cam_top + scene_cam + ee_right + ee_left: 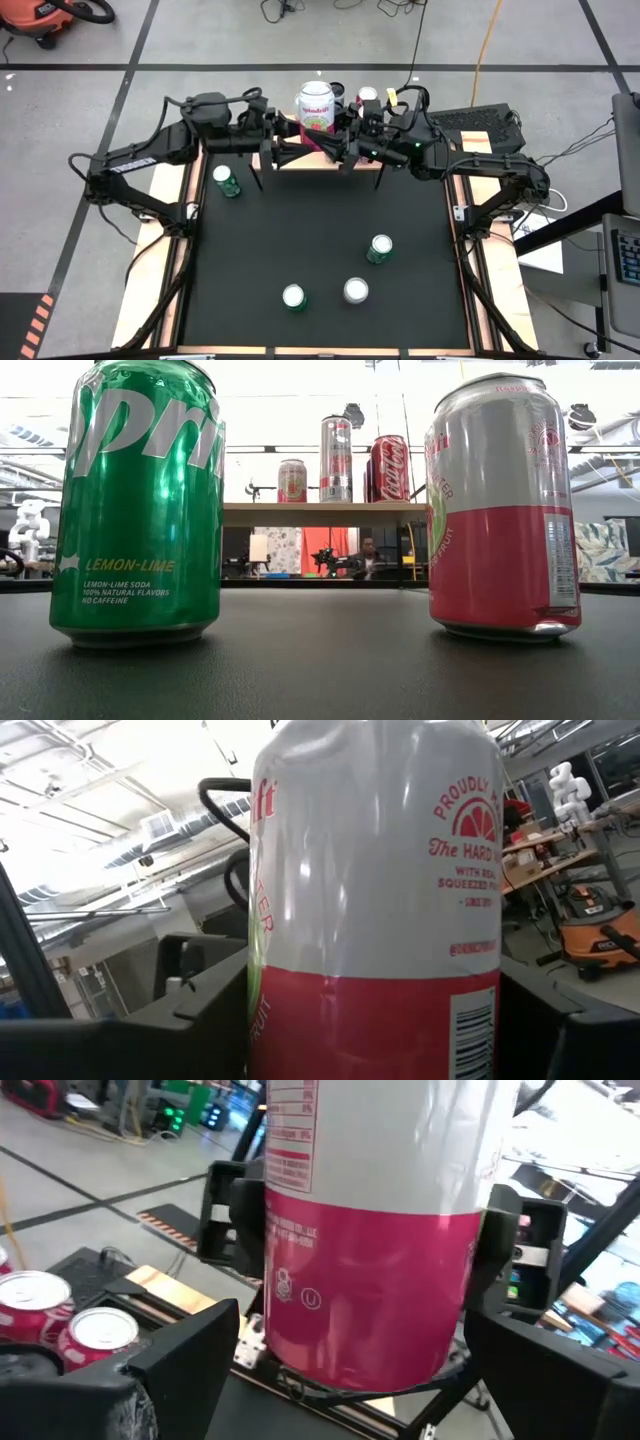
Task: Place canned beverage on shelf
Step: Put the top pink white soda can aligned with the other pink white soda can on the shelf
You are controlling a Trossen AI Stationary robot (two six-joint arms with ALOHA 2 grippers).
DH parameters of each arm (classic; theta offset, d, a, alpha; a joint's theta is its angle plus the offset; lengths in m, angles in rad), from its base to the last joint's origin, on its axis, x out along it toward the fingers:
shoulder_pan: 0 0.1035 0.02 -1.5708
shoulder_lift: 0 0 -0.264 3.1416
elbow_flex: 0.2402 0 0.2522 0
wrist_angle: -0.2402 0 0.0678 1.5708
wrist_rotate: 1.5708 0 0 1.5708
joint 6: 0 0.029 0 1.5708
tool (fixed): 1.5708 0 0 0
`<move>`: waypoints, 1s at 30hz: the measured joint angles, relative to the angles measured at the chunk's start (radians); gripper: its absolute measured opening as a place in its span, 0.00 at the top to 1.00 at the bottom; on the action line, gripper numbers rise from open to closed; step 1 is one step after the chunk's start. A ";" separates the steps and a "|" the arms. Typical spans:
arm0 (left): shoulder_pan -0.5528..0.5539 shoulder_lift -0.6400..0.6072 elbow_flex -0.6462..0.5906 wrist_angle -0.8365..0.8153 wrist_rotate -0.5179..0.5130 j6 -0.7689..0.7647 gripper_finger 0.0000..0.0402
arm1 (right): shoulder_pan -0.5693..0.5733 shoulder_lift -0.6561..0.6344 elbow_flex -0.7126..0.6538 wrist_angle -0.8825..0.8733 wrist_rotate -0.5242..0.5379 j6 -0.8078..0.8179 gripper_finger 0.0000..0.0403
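Beyond the black table [310, 240], the right gripper [335, 132] clamps a pink-and-white can [315, 108] above the shelf [290, 160], high enough to clear cans already standing there. The left gripper [278, 130] flanks the can with fingers spread, probably having released it in a handover.

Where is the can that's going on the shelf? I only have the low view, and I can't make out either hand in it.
Observer: From above, the pink-and-white can is at the table's far edge, by the shelf, between both hands.
Operator: Which one has it?
Observer: The right hand is closed on its sides.
Operator: And the left?
Observer: The left hand is open, its fingers standing either side of the can.
Operator: Is it set down?
Observer: No view shows the can's base, so I cannot tell.
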 joint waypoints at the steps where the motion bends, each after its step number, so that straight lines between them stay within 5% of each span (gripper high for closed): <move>1: 0.005 0.001 0.000 0.005 0.020 0.000 0.03 | 0.000 0.000 0.000 0.000 0.000 0.000 0.31; 6: 0.011 0.018 0.000 0.016 0.100 -0.026 0.03 | 0.000 0.000 0.000 -0.008 -0.003 0.001 0.31; 20: 0.010 0.066 0.000 0.077 0.107 -0.044 0.04 | 0.000 0.000 0.000 -0.037 -0.001 0.001 0.31; 30: 0.010 0.068 0.000 0.078 0.100 -0.035 0.23 | 0.000 -0.001 0.002 -0.053 -0.002 -0.015 0.31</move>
